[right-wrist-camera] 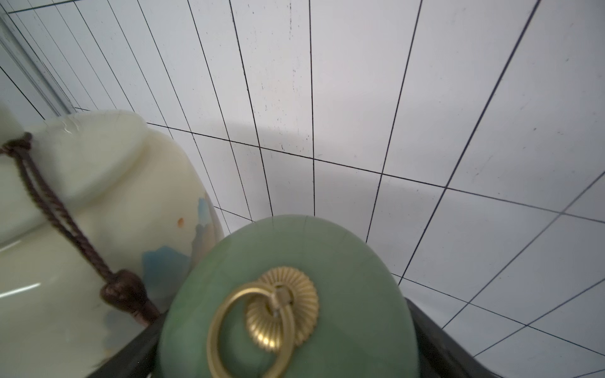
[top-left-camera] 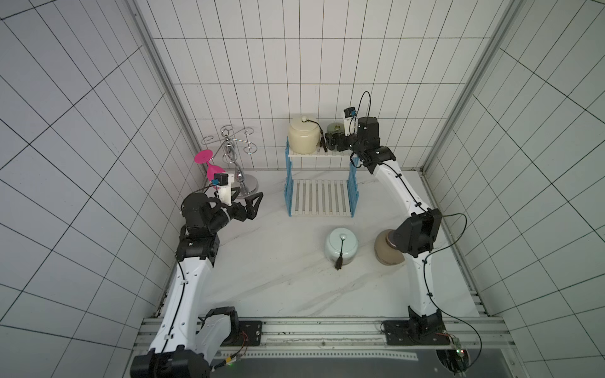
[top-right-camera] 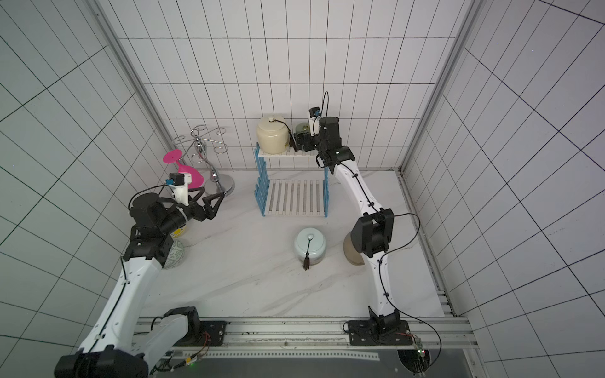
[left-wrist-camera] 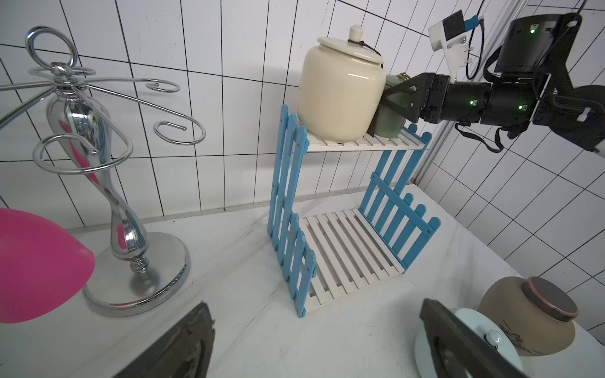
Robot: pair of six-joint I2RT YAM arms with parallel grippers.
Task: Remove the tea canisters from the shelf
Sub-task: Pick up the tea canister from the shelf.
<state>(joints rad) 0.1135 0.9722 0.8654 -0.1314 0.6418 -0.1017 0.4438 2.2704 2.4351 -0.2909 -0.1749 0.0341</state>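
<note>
My right tool [left-wrist-camera: 393, 99] straddles the upright green canister [right-wrist-camera: 343, 261] on the shelf [left-wrist-camera: 376, 142], jaws wide; I cannot confirm a grip.

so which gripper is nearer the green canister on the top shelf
Right. The right gripper straddles the green canister atop the shelf; the left gripper hangs open near the chrome stand, far from it.

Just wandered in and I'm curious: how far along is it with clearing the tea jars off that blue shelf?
Halfway. Done: the pale blue canister and tan canister stand on the table, off the shelf. In hand: the right tool straddles the green canister on the top tier; a firm grip isn't clear. To go: that one and the cream canister beside it.
</note>
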